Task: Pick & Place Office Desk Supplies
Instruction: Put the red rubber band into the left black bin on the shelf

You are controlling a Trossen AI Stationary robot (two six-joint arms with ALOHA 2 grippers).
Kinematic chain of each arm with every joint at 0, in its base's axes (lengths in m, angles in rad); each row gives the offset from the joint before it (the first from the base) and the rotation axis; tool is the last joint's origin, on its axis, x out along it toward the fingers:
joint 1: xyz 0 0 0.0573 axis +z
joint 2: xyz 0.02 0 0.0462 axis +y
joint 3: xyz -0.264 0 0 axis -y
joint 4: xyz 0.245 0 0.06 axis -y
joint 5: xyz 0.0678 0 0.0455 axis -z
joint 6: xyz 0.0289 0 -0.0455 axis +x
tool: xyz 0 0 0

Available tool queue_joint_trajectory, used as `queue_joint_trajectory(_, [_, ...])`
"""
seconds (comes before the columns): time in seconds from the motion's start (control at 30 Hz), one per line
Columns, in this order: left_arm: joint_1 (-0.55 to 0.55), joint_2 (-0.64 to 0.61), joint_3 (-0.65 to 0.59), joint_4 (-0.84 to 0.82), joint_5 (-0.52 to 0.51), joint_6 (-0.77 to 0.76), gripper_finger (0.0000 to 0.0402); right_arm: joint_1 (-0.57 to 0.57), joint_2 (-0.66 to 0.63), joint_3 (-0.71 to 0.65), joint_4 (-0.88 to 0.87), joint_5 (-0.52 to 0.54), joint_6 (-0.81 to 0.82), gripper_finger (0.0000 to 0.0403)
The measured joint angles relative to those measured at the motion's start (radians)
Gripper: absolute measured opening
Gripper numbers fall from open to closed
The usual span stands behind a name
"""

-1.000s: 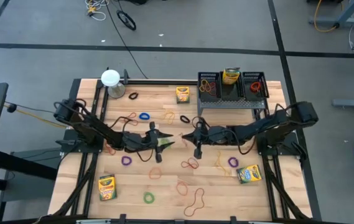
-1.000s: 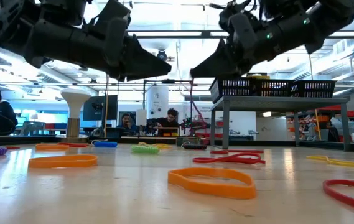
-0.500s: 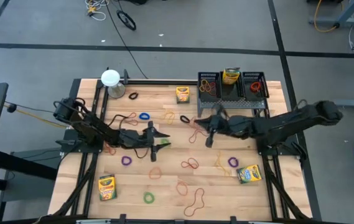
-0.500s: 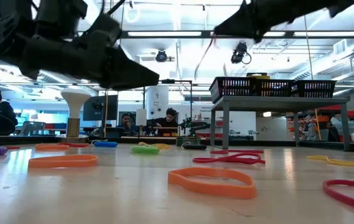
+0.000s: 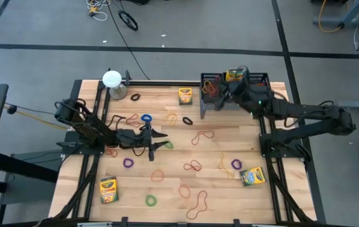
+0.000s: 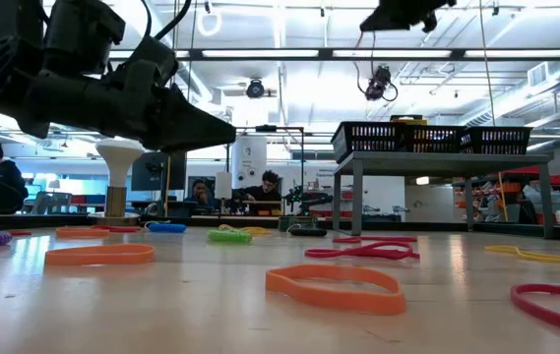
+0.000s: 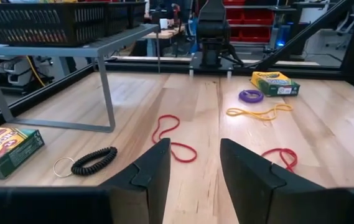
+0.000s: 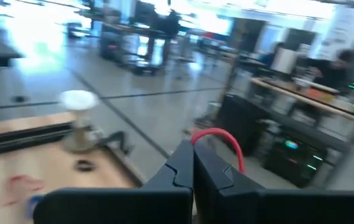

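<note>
Red rubber band [image 8: 217, 138], pinched in my right gripper's [image 8: 193, 163] pressed-together fingers, is hanging over the black mesh rack [image 5: 214, 81], so I'm readying the release (judging the left compartment), while my left gripper [image 7: 193, 163] is hovering spread above the table [image 5: 229, 142].

Overhead camera looks straight down; low one level across, sharing the table [image 5: 229, 135], probably also the rack [image 6: 432, 140]

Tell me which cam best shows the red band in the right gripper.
Right wrist view: the red rubber band loops up from between the shut fingers of the right gripper, large and unobstructed. High view shows only that gripper over the black mesh rack; the held band is indistinct. Low and left wrist views don't show it.
</note>
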Motion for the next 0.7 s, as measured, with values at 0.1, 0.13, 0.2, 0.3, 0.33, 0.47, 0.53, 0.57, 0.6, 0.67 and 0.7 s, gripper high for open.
queue_joint_trajectory(0.1, [0.000,0.000,0.000,-0.002,-0.001,-0.001,0.0146,-0.100,0.005,-0.007,-0.012,-0.008,0.017,0.0000])
queue_joint_trajectory(0.13, [0.000,0.000,0.000,-0.003,-0.001,-0.001,0.0146,-0.133,0.011,-0.015,-0.011,-0.025,0.035,0.0000])
queue_joint_trajectory(0.2, [0.000,0.000,0.000,-0.003,-0.001,-0.001,0.0146,-0.195,0.024,-0.039,-0.028,-0.090,0.078,0.0000])
queue_joint_trajectory(0.3, [0.000,0.000,0.000,-0.005,-0.001,-0.001,0.0146,-0.258,0.057,-0.063,-0.033,-0.185,0.127,0.0000])
queue_joint_trajectory(0.33, [0.000,0.000,0.000,-0.005,-0.001,-0.001,0.0146,-0.270,0.069,-0.069,-0.032,-0.195,0.133,0.0000])
queue_joint_trajectory(0.47, [0.000,0.000,0.000,-0.005,-0.001,-0.001,0.0146,-0.291,0.116,-0.074,-0.032,-0.207,0.136,0.0004])
queue_joint_trajectory(0.53, [0.000,0.000,0.000,-0.005,-0.001,-0.001,0.0146,-0.291,0.132,-0.074,-0.030,-0.209,0.136,0.0004])
queue_joint_trajectory(0.57, [0.000,0.000,0.000,-0.005,-0.001,-0.001,0.0146,-0.291,0.139,-0.074,-0.028,-0.215,0.136,0.0005])
queue_joint_trajectory(0.6, [0.000,0.000,0.000,-0.005,-0.001,0.000,0.0146,-0.291,0.145,-0.074,-0.029,-0.216,0.137,0.0005])
queue_joint_trajectory(0.67, [0.000,0.000,0.000,-0.005,-0.001,0.000,0.0146,-0.291,0.156,-0.074,-0.029,-0.217,0.136,0.0005])
queue_joint_trajectory(0.7, [0.000,0.000,0.000,-0.005,-0.001,-0.001,0.0146,-0.291,0.159,-0.074,-0.030,-0.217,0.136,0.0005])
